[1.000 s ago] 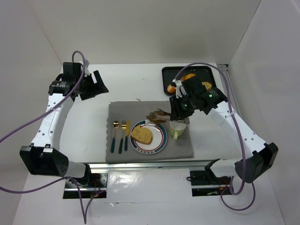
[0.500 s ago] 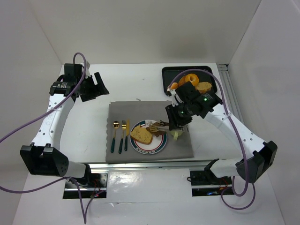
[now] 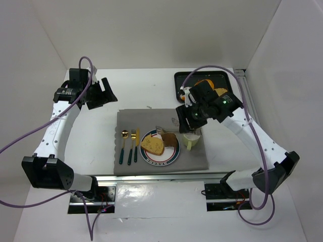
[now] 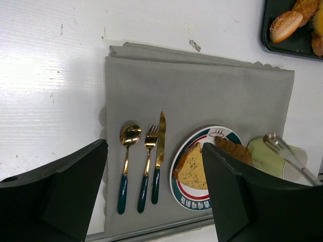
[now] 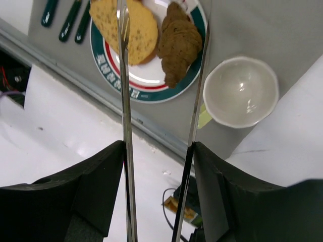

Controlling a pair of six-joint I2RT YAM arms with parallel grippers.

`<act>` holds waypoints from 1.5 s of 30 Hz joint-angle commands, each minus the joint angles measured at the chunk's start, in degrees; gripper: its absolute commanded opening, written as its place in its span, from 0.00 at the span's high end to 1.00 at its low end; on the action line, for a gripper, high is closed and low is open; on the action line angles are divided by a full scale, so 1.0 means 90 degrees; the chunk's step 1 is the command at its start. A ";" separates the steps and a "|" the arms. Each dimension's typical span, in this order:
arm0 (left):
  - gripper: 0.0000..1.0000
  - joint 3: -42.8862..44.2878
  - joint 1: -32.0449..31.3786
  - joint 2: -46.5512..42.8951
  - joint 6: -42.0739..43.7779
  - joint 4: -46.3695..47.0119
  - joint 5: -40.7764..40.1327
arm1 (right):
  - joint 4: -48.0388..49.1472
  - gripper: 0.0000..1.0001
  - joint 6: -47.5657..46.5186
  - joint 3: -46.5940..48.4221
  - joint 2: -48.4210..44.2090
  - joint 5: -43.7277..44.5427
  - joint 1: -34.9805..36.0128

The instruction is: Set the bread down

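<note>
You are finishing the placing step, I judge: the right gripper [image 5: 157, 146] is holding the tongs [image 5: 123, 75], spread and empty, over the brown bread [image 5: 176, 43] on the plate [image 5: 151, 96], so lift clear carefully.

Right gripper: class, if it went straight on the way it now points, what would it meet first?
Probably the brown bread on the plate. It lies straight ahead, between the arms of the tongs that the right gripper holds. Depth is hard to judge.
</note>
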 commanded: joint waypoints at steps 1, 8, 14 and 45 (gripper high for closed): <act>0.11 -0.0029 0.0039 -0.0113 -0.0025 0.0158 0.0137 | 0.0172 0.36 -0.0006 0.0636 0.0024 0.0409 -0.0014; 0.11 0.0030 0.0039 -0.0055 -0.0025 0.0217 0.0137 | 0.1911 0.36 0.0316 0.0697 0.0297 0.0995 -0.0521; 0.11 0.0089 0.0098 -0.0113 0.0112 0.0090 -0.0068 | 0.2282 0.36 0.1076 0.0521 0.0562 0.2800 -0.1037; 0.11 0.0098 0.0157 0.0248 0.0054 0.0207 0.0264 | 0.4775 0.00 0.1967 -0.4091 -0.1050 0.3905 -0.3569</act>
